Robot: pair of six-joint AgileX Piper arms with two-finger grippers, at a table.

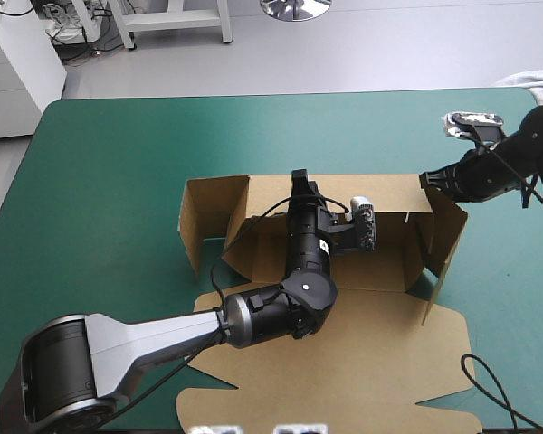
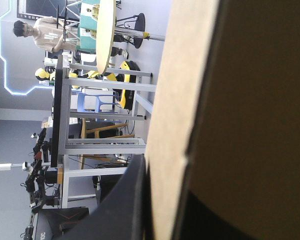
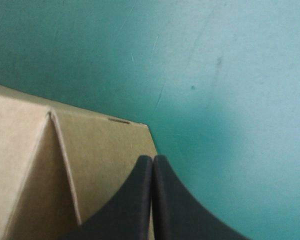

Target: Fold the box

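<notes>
Left gripper point(image 1: 300, 178) is clamping back wall of the box point(image 1: 344, 348) | right gripper point(image 3: 152, 160) is sitting fully closed at right rear corner

Bright, even light falls from above on the worktop point(image 1: 109, 181) and its teal-green cover. The box point(image 1: 380, 262) and the left arm point(image 1: 163, 334) throw only soft, short shadows, and the pocket behind the box's left wall lies dimmer. In the left wrist view one face of the board is lit pale, the other almost black. A soft shadow darkens the cover just beside the right gripper point(image 3: 153, 159).
</notes>
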